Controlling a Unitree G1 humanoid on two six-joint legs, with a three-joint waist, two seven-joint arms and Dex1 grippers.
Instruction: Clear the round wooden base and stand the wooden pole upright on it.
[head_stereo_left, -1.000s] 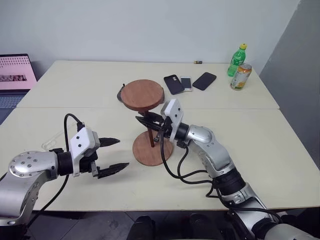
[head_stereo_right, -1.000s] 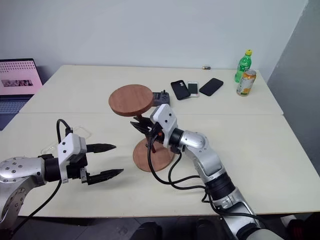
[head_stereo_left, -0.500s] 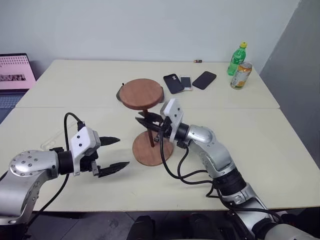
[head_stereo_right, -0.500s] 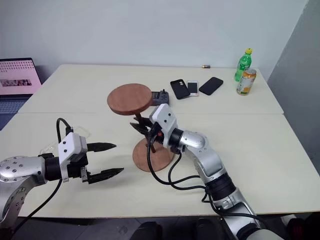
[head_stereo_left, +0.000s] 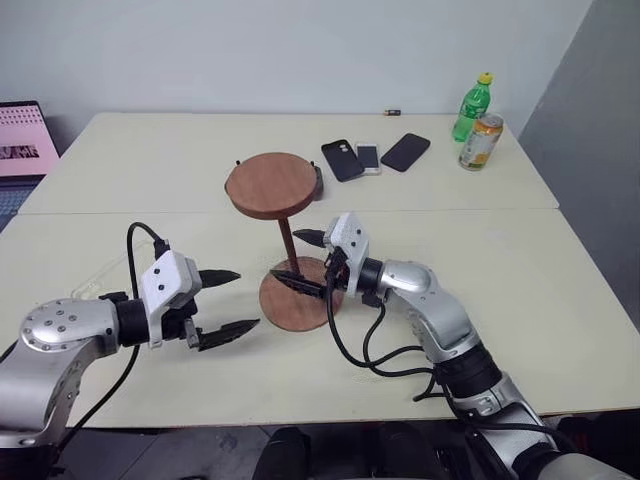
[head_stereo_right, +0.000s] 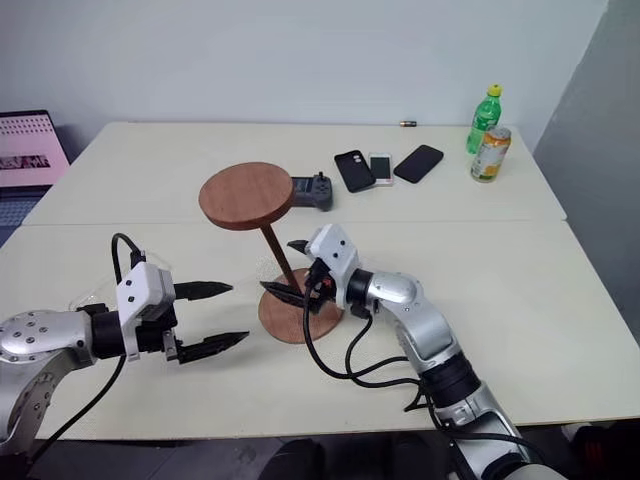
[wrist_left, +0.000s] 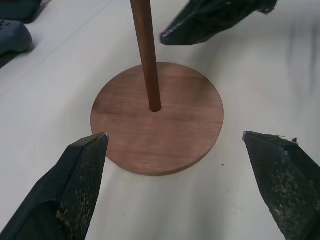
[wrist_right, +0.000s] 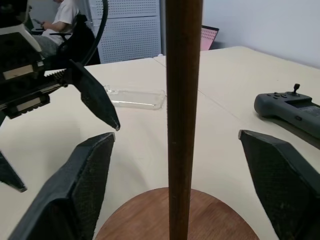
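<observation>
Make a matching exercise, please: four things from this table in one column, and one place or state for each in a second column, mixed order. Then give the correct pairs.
Things:
1. wooden pole
2. right gripper
3. left gripper
4. green bottle

Places or states:
A. open, hovering apart from the round wooden base
B. at the table's far corner, beside a can
C. standing in the base's centre hole
D. fingers spread on either side of the pole, not gripping it

Pairs: 1-C, 2-D, 3-A, 4-B
</observation>
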